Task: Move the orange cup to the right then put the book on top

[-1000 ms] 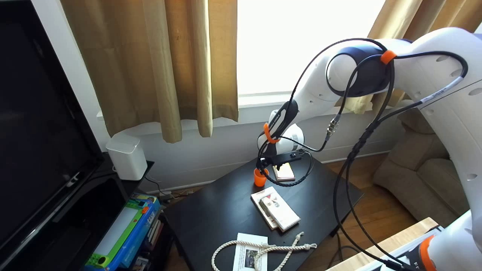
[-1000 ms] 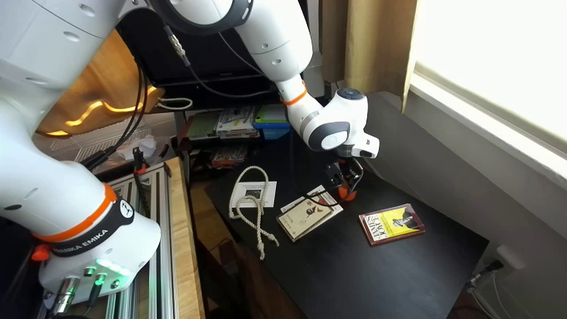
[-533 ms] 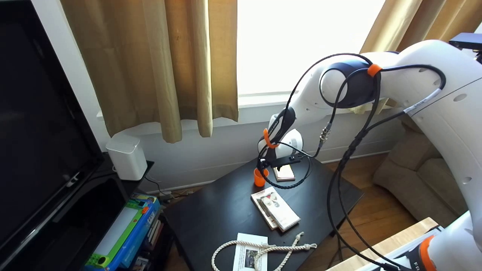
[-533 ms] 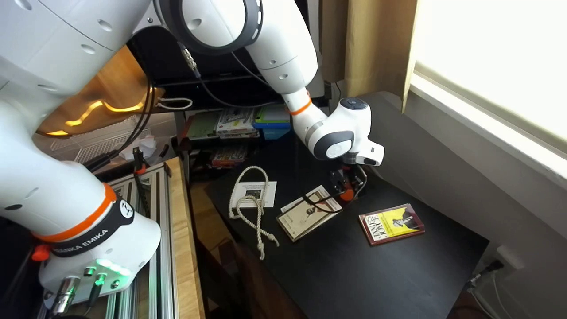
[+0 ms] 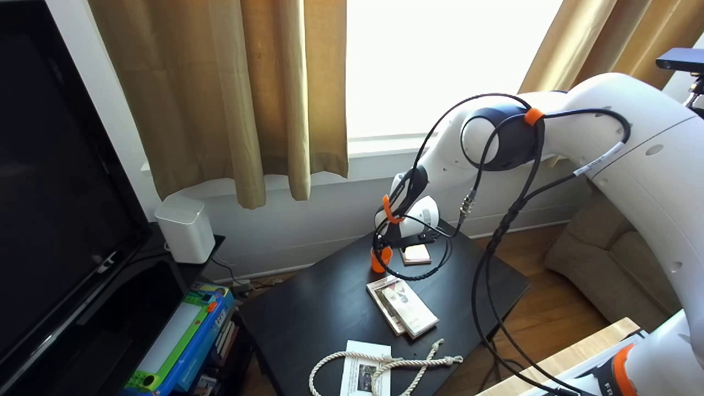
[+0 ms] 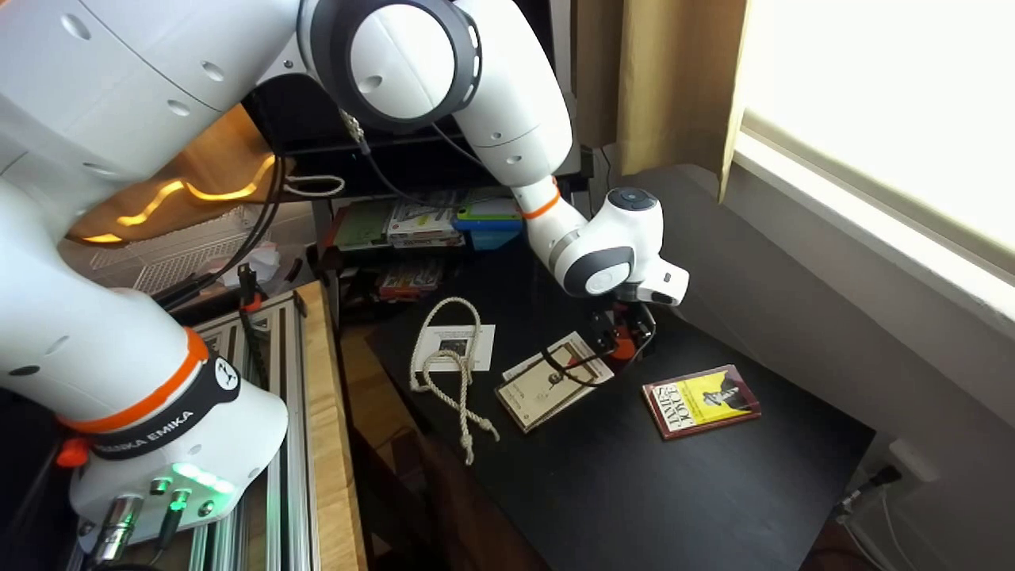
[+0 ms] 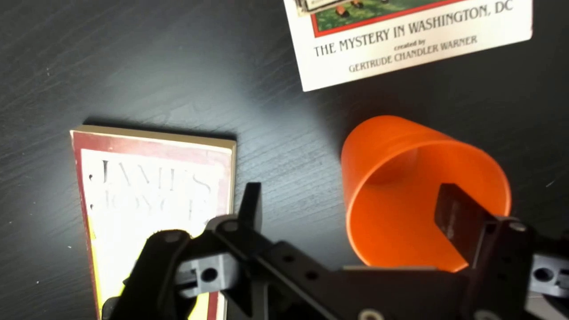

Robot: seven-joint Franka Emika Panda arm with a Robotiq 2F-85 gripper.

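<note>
The orange cup (image 5: 381,261) stands upright on the black table; it also shows in an exterior view (image 6: 623,349), partly covered by the gripper, and in the wrist view (image 7: 400,209), where I look into its opening. The book (image 6: 702,400), with a yellow and white James Joyce cover and dark red edges, lies flat beside the cup; it also shows in an exterior view (image 5: 416,254) and the wrist view (image 7: 151,186). My gripper (image 7: 351,193) is open above the cup. One finger overlaps the cup's opening; the other is outside it, between cup and book. Whether they touch the cup, I cannot tell.
A stack of two books, a beige one (image 6: 547,392) on a white one (image 7: 378,66), lies close to the cup. Rope (image 5: 440,362) lies across a white sheet (image 5: 363,347) on the table. A wall and window sill (image 6: 872,230) run along the table's far side.
My arm has come down, and the gripper is lower around the orange cup. The cup and books have not visibly moved.
</note>
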